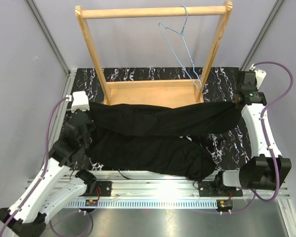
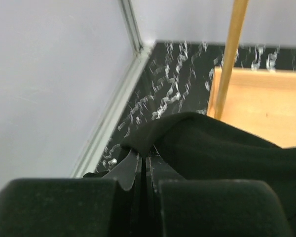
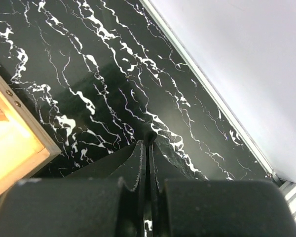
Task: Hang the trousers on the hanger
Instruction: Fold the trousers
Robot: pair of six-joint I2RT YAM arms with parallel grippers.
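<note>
Black trousers [image 1: 158, 133] stretched across the surface [image 1: 227, 143].
I see left end effector [image 2: 145, 159] and right end effector [image 3: 148, 143] each clamped on an end; hanger [image 1: 180, 31] hangs on the rack [image 1: 153, 11] behind.

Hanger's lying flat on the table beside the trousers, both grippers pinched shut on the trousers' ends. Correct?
One error: the hanger isn't lying on the table. The top external view shows it hooked over the wooden rack's top bar. The rest holds: the left gripper and right gripper are pinched shut on the ends of the trousers.
</note>
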